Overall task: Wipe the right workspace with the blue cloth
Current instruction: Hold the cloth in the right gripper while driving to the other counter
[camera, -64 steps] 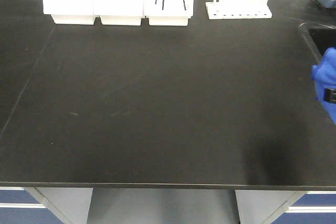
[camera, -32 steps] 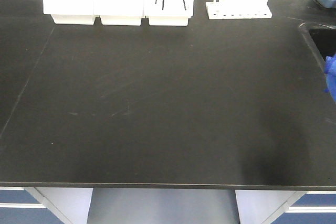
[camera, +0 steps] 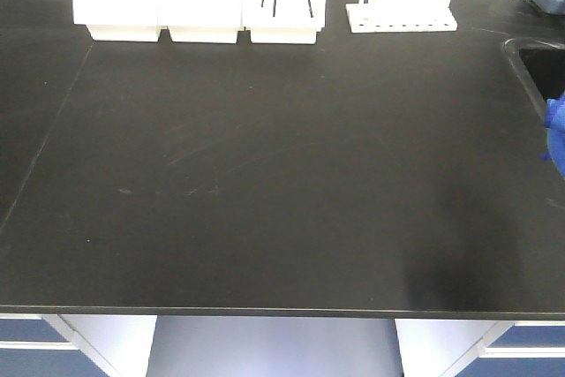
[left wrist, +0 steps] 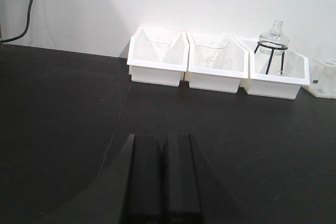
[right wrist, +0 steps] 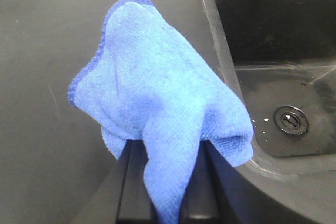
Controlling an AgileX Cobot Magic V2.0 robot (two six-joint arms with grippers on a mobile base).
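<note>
1. The blue cloth (right wrist: pixel 157 108) is pinched between the right fingers (right wrist: pixel 131 192), which are closed narrowly on its lower fold; the rest of the cloth is bunched up in front of them
2. In the right wrist view the cloth is seen over the black worktop (camera: pixel 282 174), just beside the left rim of the sink (right wrist: pixel 223 61)
3. In the front-facing view only a sliver of the cloth (camera: pixel 555 125) is seen at the right edge of the frame, beside the sink's corner; whether it touches the worktop cannot be told
4. A round drain (right wrist: pixel 290 119) is set in the sink floor, with a few water drops beside it
5. The left fingers (left wrist: pixel 144 177) are pressed together with nothing held between them, and are pointed over the worktop towards the back wall
6. Three white bins (left wrist: pixel 218 61) are lined up side by side at the back of the worktop, against the wall
7. A glass flask on a black wire stand (left wrist: pixel 273 40) is placed in the rightmost bin
8. A white test-tube rack (camera: pixel 402 13) is set to the right of the bins, apart from them
9. Faint pale streaks are seen on the worktop left of its middle
</note>
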